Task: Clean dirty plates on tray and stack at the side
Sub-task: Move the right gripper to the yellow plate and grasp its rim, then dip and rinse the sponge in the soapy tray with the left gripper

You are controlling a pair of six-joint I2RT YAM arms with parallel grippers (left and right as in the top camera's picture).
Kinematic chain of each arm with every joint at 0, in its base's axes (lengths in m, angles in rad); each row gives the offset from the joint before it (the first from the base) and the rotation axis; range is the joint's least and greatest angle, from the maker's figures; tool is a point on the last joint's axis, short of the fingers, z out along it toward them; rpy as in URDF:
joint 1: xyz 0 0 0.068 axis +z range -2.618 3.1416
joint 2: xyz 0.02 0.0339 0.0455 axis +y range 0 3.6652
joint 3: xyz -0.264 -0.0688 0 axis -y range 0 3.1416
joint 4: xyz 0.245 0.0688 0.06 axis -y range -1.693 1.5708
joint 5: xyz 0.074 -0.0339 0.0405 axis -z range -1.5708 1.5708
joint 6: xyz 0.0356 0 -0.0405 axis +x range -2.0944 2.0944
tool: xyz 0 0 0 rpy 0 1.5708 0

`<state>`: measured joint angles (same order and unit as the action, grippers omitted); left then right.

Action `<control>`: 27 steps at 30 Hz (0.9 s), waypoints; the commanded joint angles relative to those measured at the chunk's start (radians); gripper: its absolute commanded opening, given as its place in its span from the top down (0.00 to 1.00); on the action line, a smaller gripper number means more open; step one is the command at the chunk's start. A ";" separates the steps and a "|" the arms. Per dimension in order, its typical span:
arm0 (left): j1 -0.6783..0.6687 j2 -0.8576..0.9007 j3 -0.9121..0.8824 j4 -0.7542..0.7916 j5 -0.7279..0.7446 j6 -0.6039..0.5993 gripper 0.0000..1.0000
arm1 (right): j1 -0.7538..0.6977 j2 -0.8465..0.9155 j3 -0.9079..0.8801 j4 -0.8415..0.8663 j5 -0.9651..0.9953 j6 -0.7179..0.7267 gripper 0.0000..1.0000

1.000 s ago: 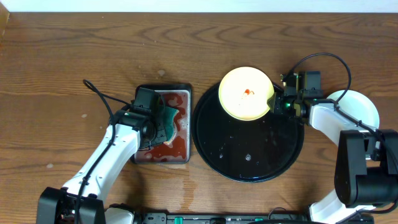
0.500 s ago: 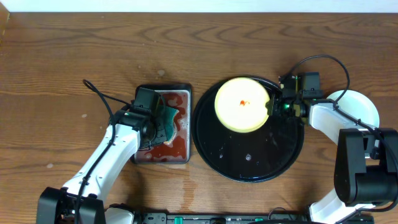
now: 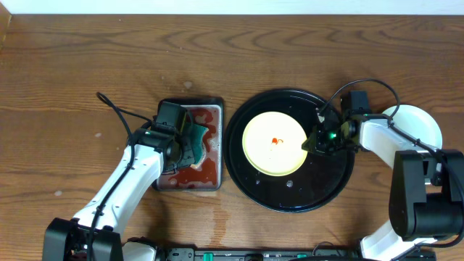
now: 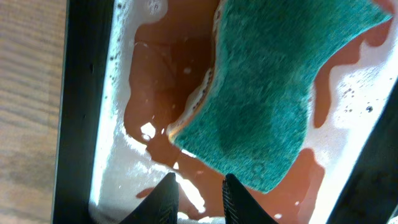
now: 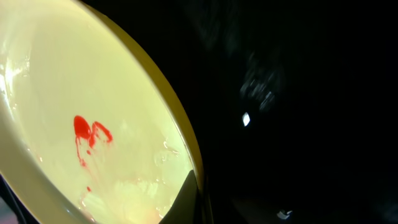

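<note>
1. Wooden table (image 3: 72, 72): black tray (image 3: 319, 181) sits right of centre. The yellow plate (image 3: 274, 143) lies flat inside it, with a red smear (image 3: 275, 141) near its middle.
2. Right gripper (image 3: 310, 142) is at the plate's right edge, jaws together on the rim. The plate extends left from it.
3. Left gripper (image 4: 198, 196) is over the small metal tray (image 3: 206, 103), jaws a narrow gap apart with nothing between the tips. The green sponge (image 4: 273, 87) lies just beyond them in red liquid.
4. I judge scrubbing comes next. The plate lies right of the sponge, inside the black tray, so the left arm is the one to reach over.
5. White plate (image 3: 424, 119) sits outside the tray, on the right.
</note>
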<state>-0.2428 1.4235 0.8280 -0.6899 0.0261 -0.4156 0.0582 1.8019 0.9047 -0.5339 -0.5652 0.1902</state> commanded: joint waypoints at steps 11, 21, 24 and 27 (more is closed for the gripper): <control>0.006 0.002 -0.006 0.180 -0.009 -0.005 0.74 | 0.035 -0.068 -0.003 -0.078 0.082 -0.032 0.99; 0.006 0.072 -0.006 0.203 -0.008 -0.005 0.74 | 0.050 -0.222 -0.003 -0.095 0.282 -0.050 0.99; 0.006 0.122 -0.006 0.210 -0.005 -0.005 0.74 | 0.069 -0.216 -0.003 -0.095 0.292 -0.050 0.99; 0.006 0.168 -0.006 0.232 0.039 0.008 0.74 | 0.094 -0.202 -0.003 -0.095 0.308 -0.050 0.99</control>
<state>-0.2428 1.5574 0.8272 -0.4667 0.0326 -0.4152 0.1261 1.5894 0.9009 -0.6289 -0.2878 0.1520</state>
